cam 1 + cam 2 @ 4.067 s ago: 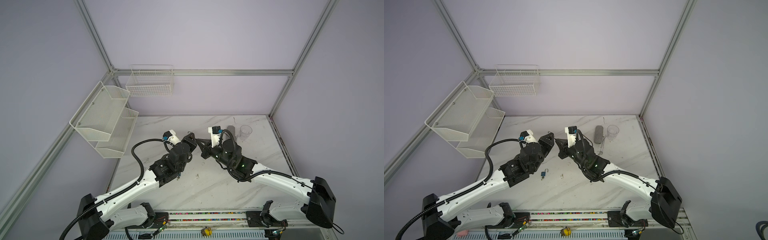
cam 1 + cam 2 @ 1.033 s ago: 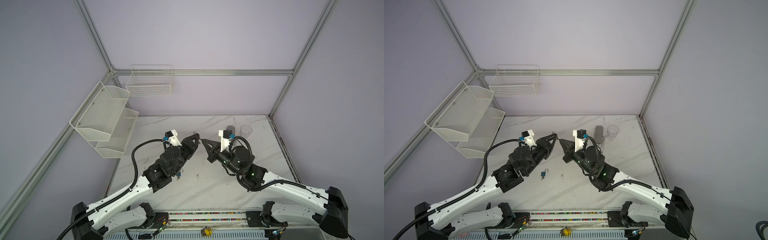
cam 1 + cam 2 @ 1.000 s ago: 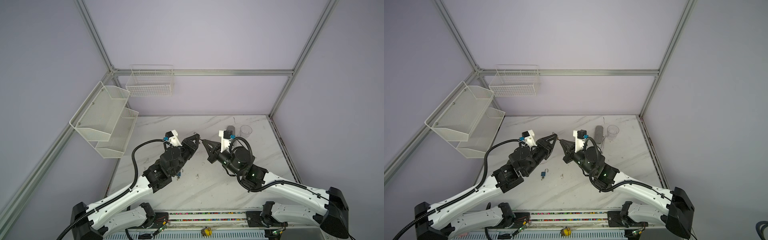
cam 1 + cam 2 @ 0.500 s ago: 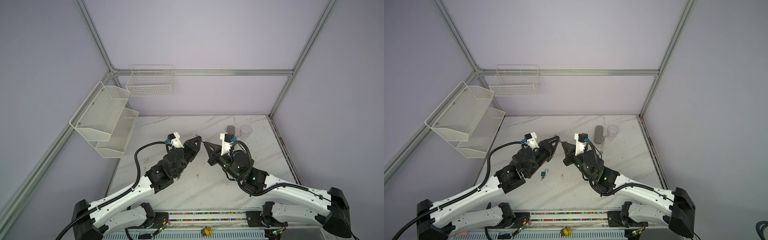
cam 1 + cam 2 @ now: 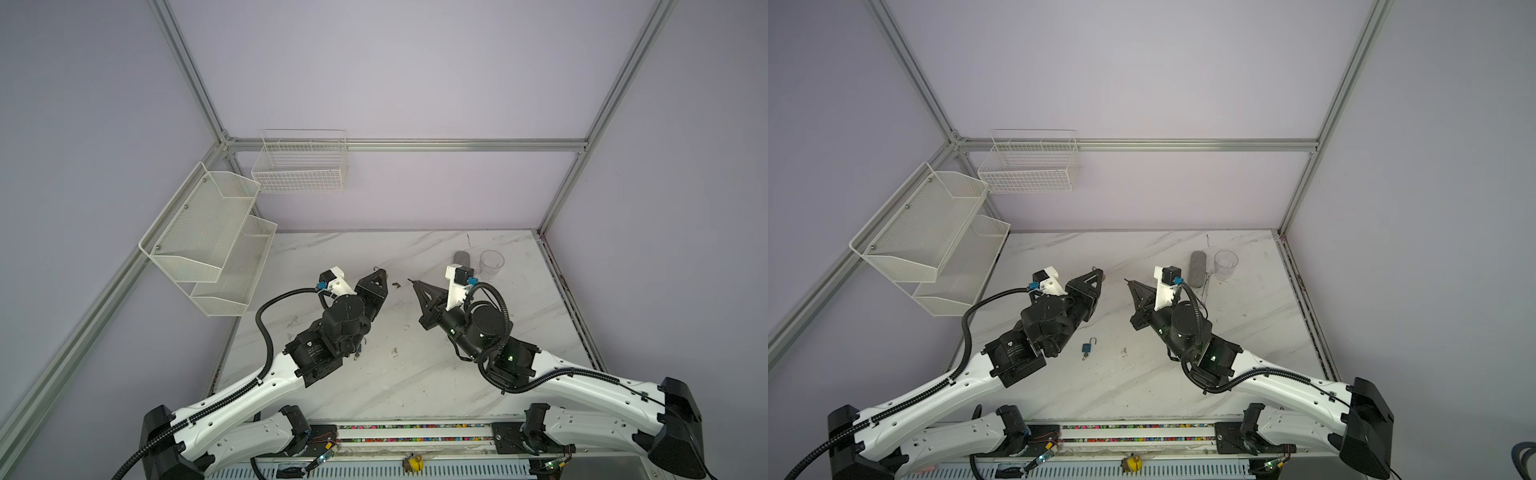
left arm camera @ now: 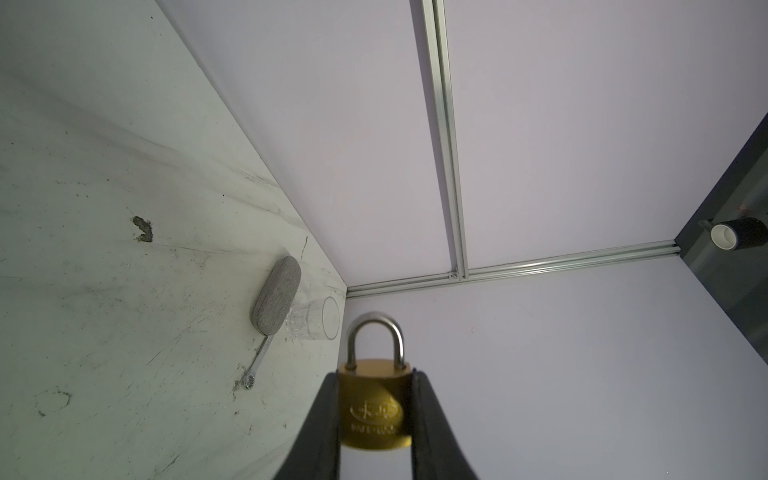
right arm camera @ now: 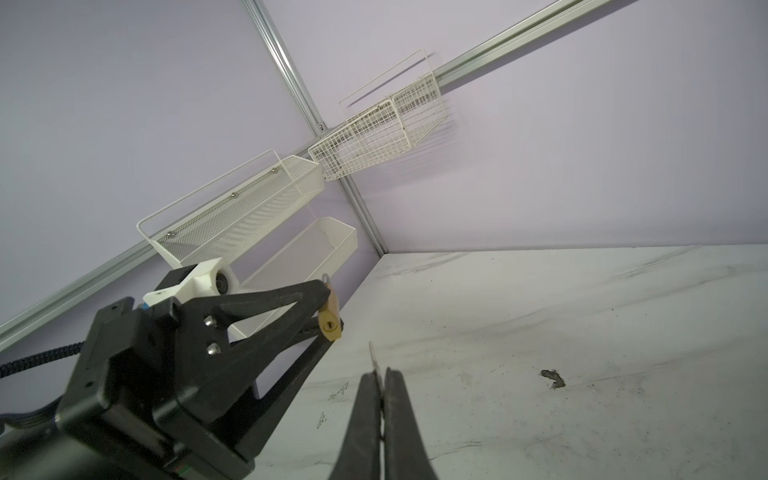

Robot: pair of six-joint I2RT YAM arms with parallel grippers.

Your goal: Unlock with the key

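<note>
My left gripper (image 6: 374, 374) is shut on a brass padlock (image 6: 376, 409) held by its sides, with the steel shackle pointing away from the wrist. In the right wrist view the padlock (image 7: 329, 322) shows its keyhole end towards my right gripper (image 7: 380, 374). That gripper is shut on the key (image 7: 372, 355), whose thin blade sticks out past the fingertips, a short way from the keyhole. In both top views the left gripper (image 5: 380, 274) and the right gripper (image 5: 411, 281) face each other above the table's middle, tips apart.
A small blue padlock (image 5: 1087, 347) lies on the marble table (image 5: 1142, 386) beside the left arm. A grey case (image 5: 1198, 268), a clear glass (image 5: 1226, 262) and a small spanner (image 5: 1206, 286) sit at the back right. Mesh shelves (image 5: 208, 245) and a wire basket (image 5: 299, 170) hang on the walls.
The two gripper tips, nearly touching earlier, have drawn apart. The left gripper with the padlock has shifted back to the left. Both grips are unchanged.
</note>
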